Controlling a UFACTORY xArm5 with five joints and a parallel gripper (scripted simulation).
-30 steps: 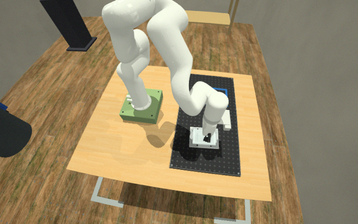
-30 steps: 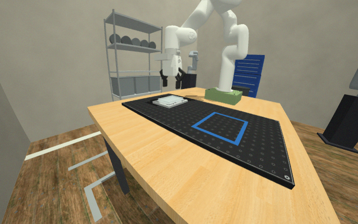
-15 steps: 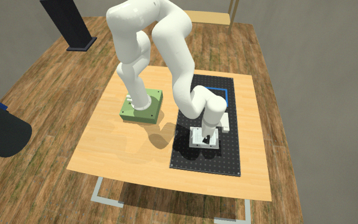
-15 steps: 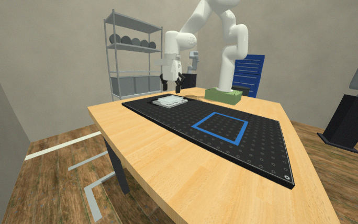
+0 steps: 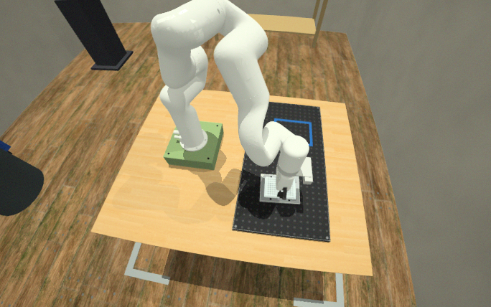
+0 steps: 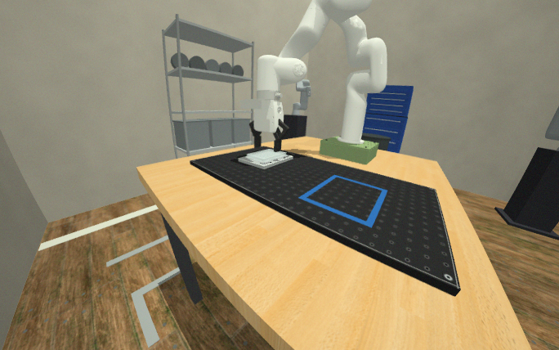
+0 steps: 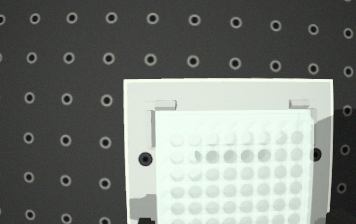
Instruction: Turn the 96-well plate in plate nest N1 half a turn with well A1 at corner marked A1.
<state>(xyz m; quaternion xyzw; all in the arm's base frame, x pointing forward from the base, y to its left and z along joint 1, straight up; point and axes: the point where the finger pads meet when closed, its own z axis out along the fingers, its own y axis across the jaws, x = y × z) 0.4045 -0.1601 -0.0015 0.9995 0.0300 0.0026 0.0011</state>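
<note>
You see the white translucent 96-well plate (image 7: 235, 170) lying flat inside its pale grey square plate nest (image 7: 227, 92), between the locators.
</note>
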